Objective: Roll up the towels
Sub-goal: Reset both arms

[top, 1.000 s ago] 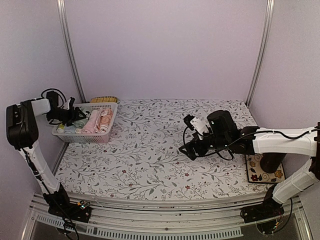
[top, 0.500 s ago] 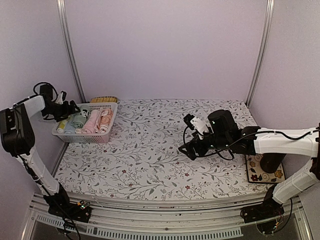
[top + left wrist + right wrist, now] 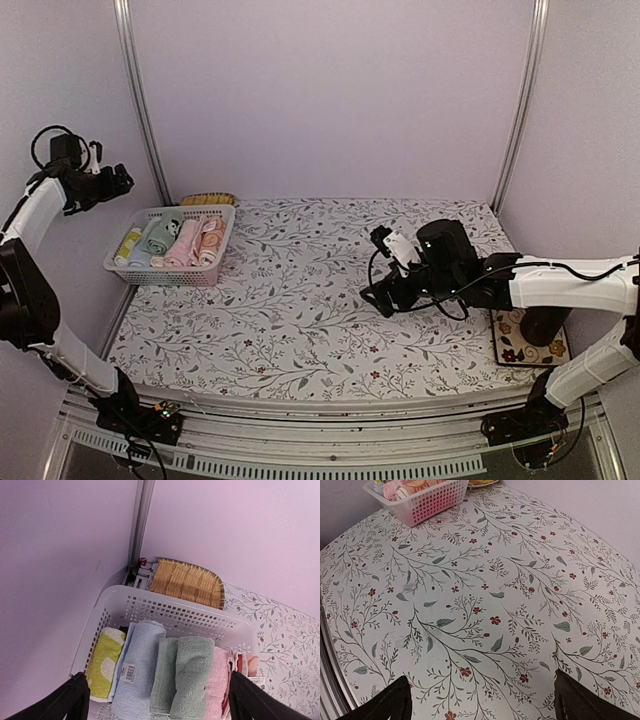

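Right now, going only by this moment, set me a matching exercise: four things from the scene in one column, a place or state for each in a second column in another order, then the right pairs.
Things:
1. left gripper
2. right gripper
3. white basket
4. woven tray

Places or states:
A. open, low over the flowered tablecloth
B. flat behind the white basket, in the back left corner
C. open, raised near the left wall
D. holds rolled towels side by side

Pairs: 1-C, 2-A, 3-D, 4-B.
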### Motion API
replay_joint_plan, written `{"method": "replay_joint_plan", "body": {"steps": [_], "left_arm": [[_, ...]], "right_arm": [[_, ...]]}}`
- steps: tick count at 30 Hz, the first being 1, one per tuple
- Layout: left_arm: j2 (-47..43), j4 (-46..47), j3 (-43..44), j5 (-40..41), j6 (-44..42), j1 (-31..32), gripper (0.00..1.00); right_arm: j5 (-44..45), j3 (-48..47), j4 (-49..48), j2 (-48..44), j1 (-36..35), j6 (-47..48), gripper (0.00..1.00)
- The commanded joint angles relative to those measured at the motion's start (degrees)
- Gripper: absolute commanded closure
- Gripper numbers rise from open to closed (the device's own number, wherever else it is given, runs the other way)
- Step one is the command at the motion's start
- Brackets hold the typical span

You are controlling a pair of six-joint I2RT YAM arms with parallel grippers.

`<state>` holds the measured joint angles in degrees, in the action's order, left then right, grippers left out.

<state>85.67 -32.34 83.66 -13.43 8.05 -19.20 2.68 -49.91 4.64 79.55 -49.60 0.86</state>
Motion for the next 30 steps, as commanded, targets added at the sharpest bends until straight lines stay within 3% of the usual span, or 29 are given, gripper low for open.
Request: {"method": "replay_joint_plan", "body": {"steps": [1, 10, 17, 26, 30], "left_arm": [[-2.2, -1.9, 1.1, 6.1, 0.1, 4.0, 0.03], [-9.6, 2.9, -5.8, 13.0, 1.7, 22.6, 0.03], [-18.7, 13.8, -19.3, 17.4, 1.6, 38.1, 0.03], [-23.1, 30.5, -40.6, 23.4, 5.7, 52.7, 0.04], [-23.6, 37.7, -46.8, 23.5, 4.0, 55.8, 0.03]], "right_arm": [[4.1, 1.0, -0.7, -1.9, -0.4, -0.6, 0.01], [17.0, 6.5, -6.3, -7.4, -0.1, -4.9, 0.01], [16.0, 4.8, -4.2, -7.8, 5.1, -10.9, 0.01], [15.1, 3.8, -0.9, -14.0, 15.7, -14.8, 0.01], [18.5, 4.9, -1.1, -16.9, 16.2, -14.4, 0.01]]}}
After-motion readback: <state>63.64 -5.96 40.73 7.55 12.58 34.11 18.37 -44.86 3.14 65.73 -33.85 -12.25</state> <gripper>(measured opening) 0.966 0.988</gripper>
